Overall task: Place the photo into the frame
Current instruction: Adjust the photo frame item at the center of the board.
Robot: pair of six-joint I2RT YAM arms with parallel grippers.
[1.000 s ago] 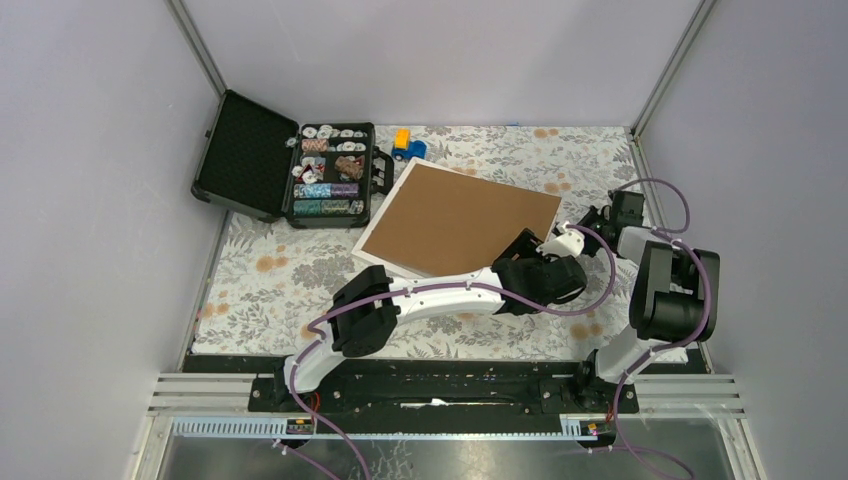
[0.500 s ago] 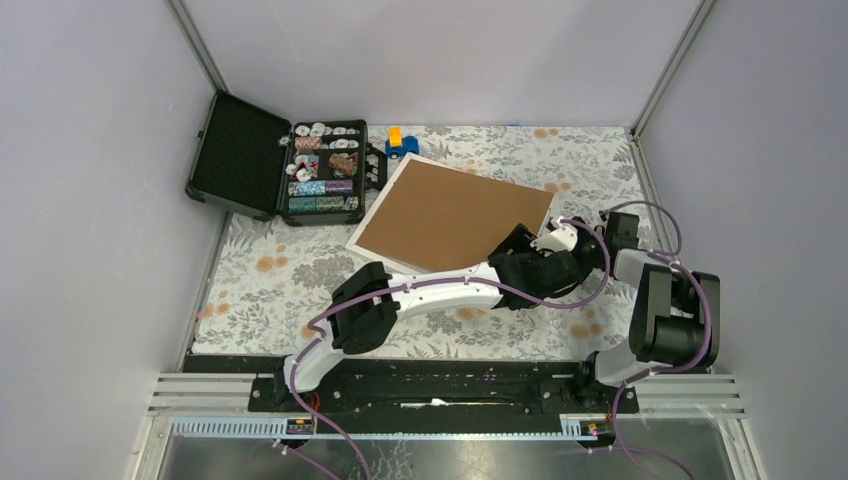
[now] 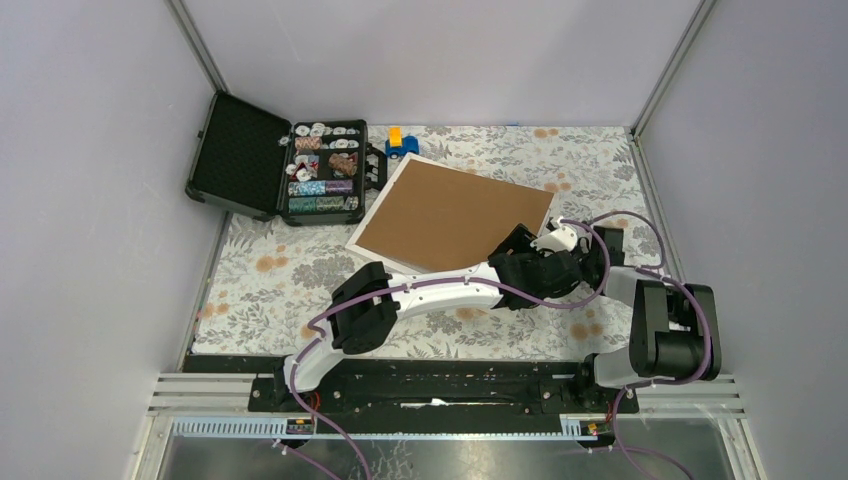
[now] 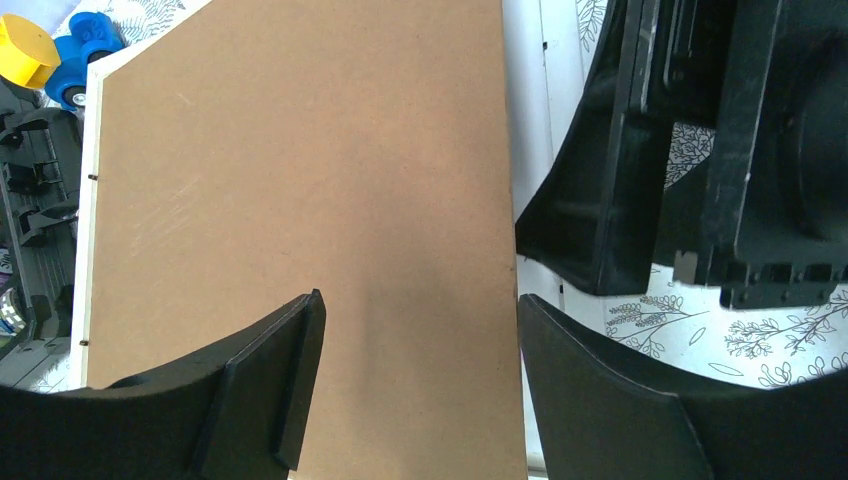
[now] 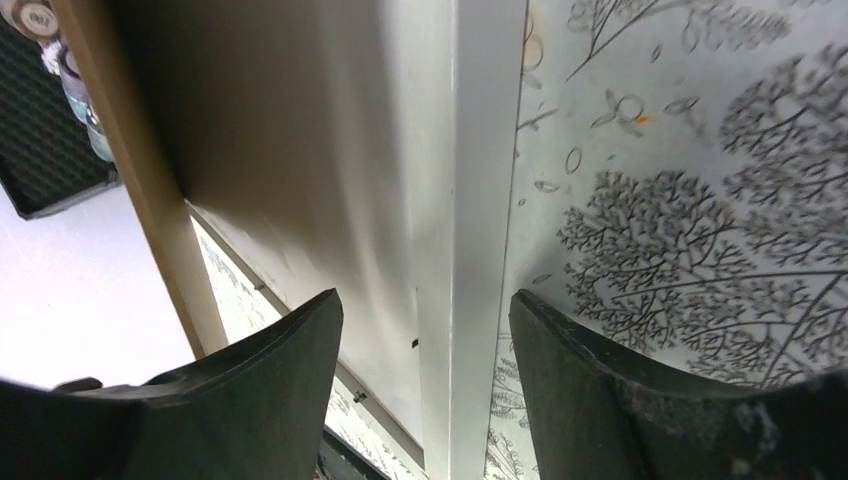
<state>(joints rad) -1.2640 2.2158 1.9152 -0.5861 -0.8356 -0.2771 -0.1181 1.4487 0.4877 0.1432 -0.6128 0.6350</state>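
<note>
Plain lilac walls (image 3: 430, 50) rise around an evenly lit grey-and-orange floral cloth (image 3: 270, 285).

No legible text or numbers, markings on chips (image 3: 322, 140) in black case (image 3: 240, 155) too small

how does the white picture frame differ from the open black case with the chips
The white picture frame with brown back lies flat, face down; the black hard case lies open, lid folded back. The frame shows bare brown board; the case holds rows of round chips. The frame sits near the middle, the case far left. Both are rectangular.
</note>
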